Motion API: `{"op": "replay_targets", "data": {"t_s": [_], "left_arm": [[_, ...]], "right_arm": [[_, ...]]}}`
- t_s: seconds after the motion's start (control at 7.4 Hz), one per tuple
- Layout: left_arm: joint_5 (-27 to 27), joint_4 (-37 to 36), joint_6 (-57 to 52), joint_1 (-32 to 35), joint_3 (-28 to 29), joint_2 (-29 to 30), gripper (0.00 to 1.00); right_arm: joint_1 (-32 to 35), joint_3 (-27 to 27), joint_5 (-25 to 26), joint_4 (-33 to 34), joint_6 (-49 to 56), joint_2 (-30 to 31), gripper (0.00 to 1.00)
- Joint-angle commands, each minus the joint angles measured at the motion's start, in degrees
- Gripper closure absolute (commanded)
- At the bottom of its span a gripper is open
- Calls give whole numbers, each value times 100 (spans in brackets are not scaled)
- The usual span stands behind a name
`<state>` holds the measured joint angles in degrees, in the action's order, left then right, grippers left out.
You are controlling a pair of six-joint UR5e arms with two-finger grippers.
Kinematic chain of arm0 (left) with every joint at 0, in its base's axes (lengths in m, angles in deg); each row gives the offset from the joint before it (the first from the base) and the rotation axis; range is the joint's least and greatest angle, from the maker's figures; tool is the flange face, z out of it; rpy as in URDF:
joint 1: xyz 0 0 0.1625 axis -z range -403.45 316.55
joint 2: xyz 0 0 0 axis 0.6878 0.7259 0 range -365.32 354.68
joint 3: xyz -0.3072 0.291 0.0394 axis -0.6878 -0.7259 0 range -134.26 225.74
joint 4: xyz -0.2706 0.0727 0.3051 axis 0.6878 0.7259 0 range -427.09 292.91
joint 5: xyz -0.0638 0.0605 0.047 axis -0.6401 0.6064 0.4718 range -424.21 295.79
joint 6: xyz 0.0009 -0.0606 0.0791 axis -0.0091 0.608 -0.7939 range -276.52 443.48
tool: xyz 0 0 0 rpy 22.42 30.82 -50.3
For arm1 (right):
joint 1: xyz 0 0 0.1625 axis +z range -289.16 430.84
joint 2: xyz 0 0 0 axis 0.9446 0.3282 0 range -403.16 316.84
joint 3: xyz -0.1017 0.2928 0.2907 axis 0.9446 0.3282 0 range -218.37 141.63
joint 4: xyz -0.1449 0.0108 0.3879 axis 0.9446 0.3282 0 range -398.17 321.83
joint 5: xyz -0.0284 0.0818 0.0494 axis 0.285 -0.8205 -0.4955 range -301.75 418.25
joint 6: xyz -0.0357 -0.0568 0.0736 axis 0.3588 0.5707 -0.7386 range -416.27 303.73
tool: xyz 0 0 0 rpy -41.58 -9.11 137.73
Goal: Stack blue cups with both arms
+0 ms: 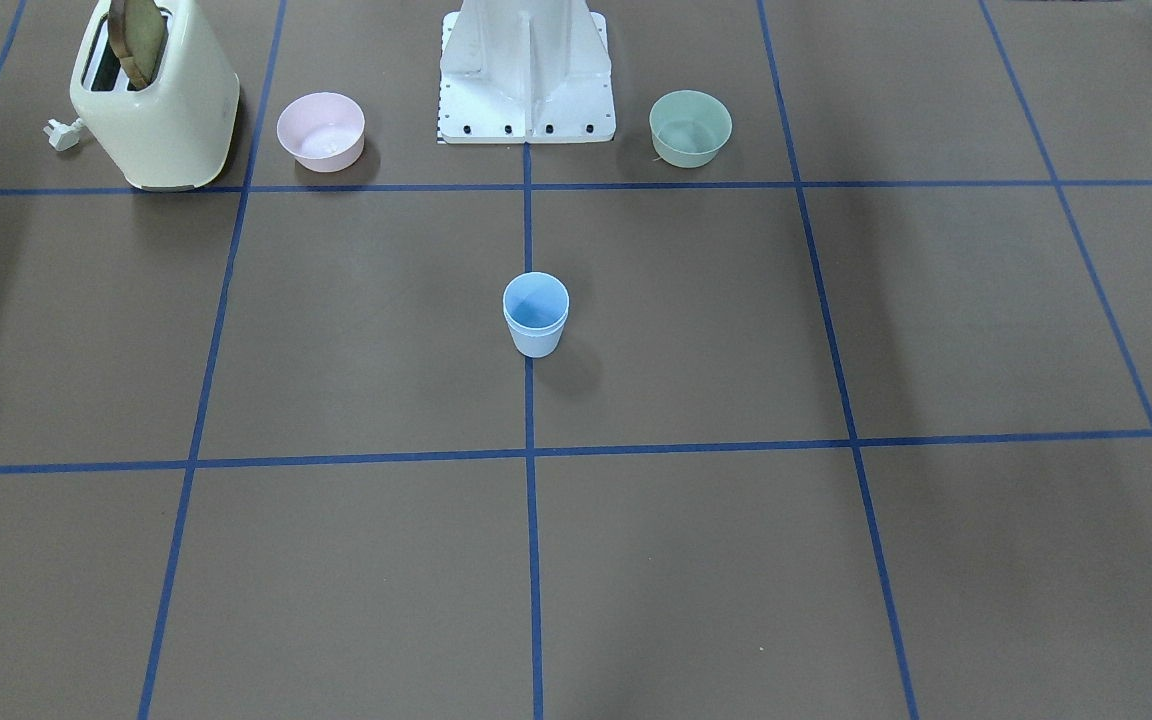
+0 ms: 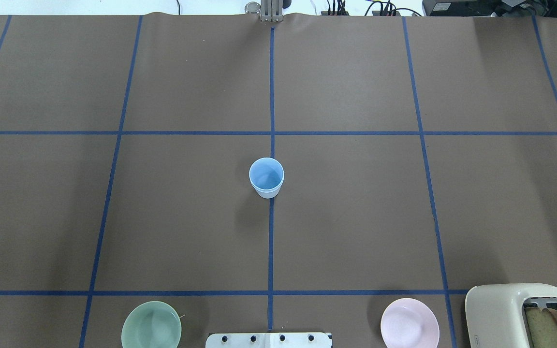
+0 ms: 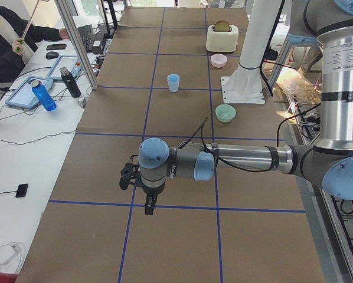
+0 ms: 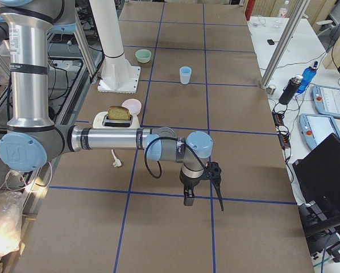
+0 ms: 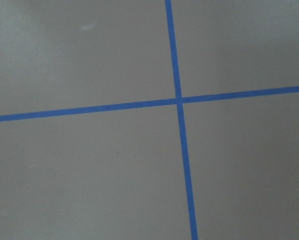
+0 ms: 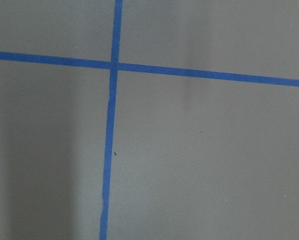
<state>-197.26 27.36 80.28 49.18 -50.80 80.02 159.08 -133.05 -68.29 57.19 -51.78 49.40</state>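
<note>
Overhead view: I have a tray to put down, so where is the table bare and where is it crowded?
Bare: the whole far row of squares beyond the blue cups, and the middle row on both sides of them. Crowded: the near strip, where the green bowl, white base, pink bowl and toaster line up.

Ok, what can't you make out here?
Left gripper: only in the exterior left view, too small to judge open or shut.
Right gripper: likewise, exterior right view only.
Blue cups: lower one's inside hidden by the upper one.
Toaster: cut off by overhead view's edge.
</note>
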Motion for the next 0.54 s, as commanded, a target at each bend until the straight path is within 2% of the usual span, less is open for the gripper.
{"op": "replay_targets", "data": {"t_s": [0.0,0.41], "left_arm": [[52,3,4,0,-13,0,2],[61,3,4,0,13,0,2]], "right_arm": [[0,-7,-2,0,0,-2,0],[0,-7,-37,0,0,7,0]]}}
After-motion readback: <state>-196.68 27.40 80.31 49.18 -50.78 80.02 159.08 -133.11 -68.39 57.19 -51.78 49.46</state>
